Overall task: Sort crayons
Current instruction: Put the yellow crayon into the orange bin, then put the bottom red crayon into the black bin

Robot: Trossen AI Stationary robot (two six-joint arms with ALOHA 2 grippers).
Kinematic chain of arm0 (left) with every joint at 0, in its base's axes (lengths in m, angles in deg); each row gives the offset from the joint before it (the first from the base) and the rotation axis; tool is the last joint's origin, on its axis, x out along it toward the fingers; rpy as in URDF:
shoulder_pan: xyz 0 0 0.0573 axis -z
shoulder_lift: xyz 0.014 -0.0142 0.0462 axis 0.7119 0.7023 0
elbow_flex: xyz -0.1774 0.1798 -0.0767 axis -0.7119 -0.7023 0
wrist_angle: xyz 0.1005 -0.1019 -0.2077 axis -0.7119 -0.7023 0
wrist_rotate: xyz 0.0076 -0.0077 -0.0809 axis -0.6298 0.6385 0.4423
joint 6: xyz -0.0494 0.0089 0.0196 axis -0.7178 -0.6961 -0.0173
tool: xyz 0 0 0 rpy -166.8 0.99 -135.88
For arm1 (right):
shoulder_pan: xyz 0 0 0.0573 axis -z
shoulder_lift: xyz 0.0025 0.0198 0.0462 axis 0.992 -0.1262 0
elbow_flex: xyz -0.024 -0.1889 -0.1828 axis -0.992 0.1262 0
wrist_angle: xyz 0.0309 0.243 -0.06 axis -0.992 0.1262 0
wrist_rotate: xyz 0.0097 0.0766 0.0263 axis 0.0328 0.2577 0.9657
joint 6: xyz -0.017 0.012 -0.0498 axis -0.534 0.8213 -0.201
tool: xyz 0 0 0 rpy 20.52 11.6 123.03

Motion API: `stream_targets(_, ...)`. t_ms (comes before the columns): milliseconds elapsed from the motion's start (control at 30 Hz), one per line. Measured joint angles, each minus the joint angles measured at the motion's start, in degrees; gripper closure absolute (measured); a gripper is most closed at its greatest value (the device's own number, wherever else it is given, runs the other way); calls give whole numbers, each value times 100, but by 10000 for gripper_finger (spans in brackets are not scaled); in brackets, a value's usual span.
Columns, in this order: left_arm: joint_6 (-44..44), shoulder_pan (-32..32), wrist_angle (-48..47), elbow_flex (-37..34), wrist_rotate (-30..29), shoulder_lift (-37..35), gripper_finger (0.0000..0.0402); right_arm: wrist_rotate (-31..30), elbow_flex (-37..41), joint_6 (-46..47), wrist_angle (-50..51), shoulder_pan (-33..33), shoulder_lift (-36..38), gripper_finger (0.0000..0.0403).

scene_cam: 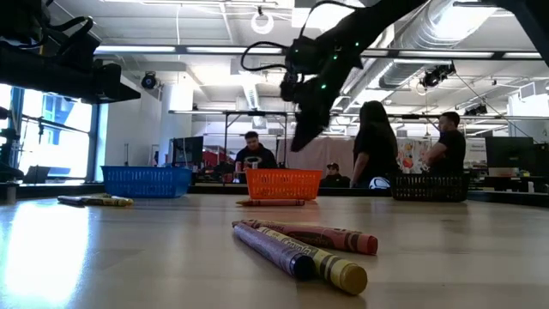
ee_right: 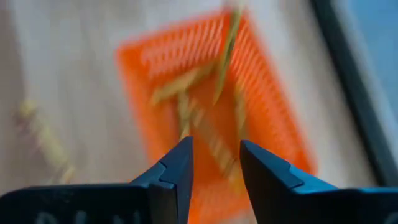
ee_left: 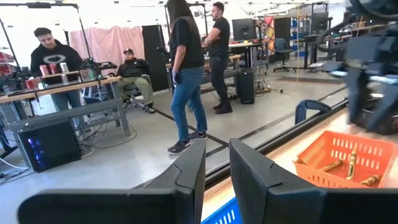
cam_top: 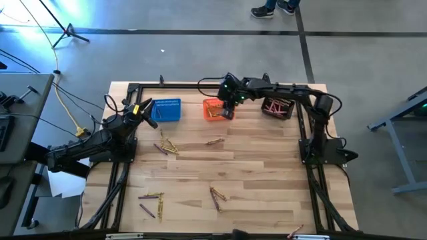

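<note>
My right gripper (ee_right: 216, 144) hangs open above the orange basket (cam_top: 213, 109), tipped down toward it, with nothing between its fingers. Several yellow-gold crayons (ee_right: 186, 93) lie inside the basket. One more yellow crayon (ee_right: 225, 56) shows blurred over its far part; whether it rests there or is falling I cannot tell. Loose crayons lie flat on the table in small groups (cam_top: 167, 147), (cam_top: 215, 141), (cam_top: 217, 195), (cam_top: 152, 198). My left gripper (cam_top: 143, 110) waits level at the table's far left, beside the blue basket (cam_top: 167, 110), its fingers (ee_left: 186, 180) slightly apart and holding nothing.
A black basket (cam_top: 277, 107) stands at the far right and holds reddish crayons. All three baskets sit in a row along the far edge. People stand and sit in the room behind the table (scene_cam: 373, 146). Dark frame rails (cam_top: 120, 173) run along both table sides.
</note>
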Motion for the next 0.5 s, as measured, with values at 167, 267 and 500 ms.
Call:
stream_targets(167, -2, 2, -1, -1, 0, -2, 342, 817, 0, 908, 1950, -92, 369, 282)
stream_targets(267, 0, 1, -1, 0, 1, 0, 342, 1532, -2, 1471, 3083, -290, 410, 282)
stream_targets(500, 0, 0, -2, -1, 0, -1, 342, 1691, 208, 1699, 4471, -1660, 419, 282)
